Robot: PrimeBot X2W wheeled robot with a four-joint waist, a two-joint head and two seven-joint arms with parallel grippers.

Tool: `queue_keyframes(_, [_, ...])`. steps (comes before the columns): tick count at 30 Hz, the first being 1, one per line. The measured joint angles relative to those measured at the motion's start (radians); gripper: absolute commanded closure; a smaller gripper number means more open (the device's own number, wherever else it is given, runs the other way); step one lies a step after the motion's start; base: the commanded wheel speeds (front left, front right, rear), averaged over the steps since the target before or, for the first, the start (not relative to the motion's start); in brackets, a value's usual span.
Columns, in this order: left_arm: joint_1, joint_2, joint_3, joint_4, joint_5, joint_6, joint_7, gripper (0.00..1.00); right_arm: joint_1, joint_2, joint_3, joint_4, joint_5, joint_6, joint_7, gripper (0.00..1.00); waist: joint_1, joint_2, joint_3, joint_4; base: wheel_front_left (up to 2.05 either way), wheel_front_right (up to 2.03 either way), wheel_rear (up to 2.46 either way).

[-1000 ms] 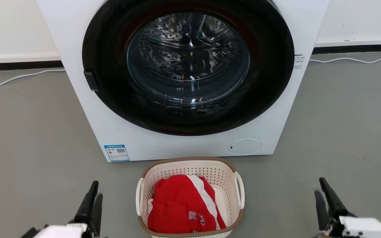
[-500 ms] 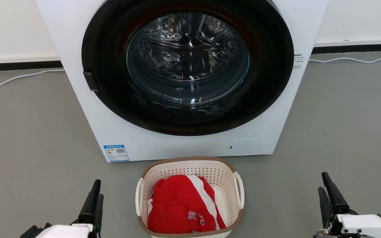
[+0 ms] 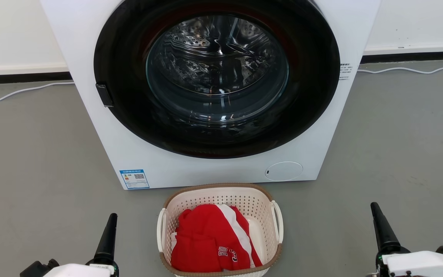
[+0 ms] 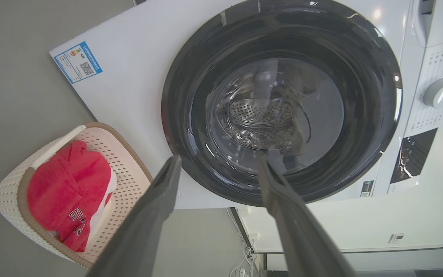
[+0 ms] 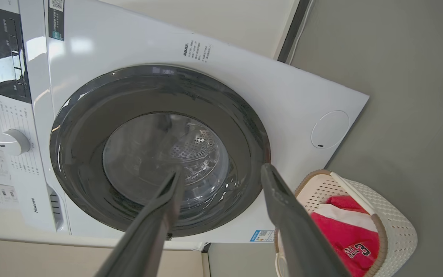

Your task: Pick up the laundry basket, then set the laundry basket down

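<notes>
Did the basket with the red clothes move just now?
No. The laundry basket still sits right in front of the washing machine, the same gap from its blue label. Only the camera shifted a little.

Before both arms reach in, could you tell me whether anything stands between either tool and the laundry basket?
Nothing visible does. Bare grey floor lies between the left tool and the laundry basket, and between the basket and the right tool. The washing machine stands behind the basket, outside either path.
</notes>
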Motion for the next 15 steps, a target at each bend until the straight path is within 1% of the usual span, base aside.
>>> queue_keyframes(9, [0.003, -0.001, 0.007, 0.0, 0.114, 0.0, -0.026, 0.0, -0.001, -0.008, 0.014, -0.007, -0.153, 0.0, -0.029, 0.0, -0.0001, 0.0, 0.0, -0.002, 0.0, 0.0, 0.0])
queue_keyframes(15, [0.02, -0.001, 0.009, -0.001, 0.179, 0.0, -0.044, 0.0, -0.001, -0.024, 0.022, -0.01, -0.235, 0.0, -0.043, 0.0, 0.0, 0.0, 0.0, -0.005, 0.0, 0.0, 0.0])
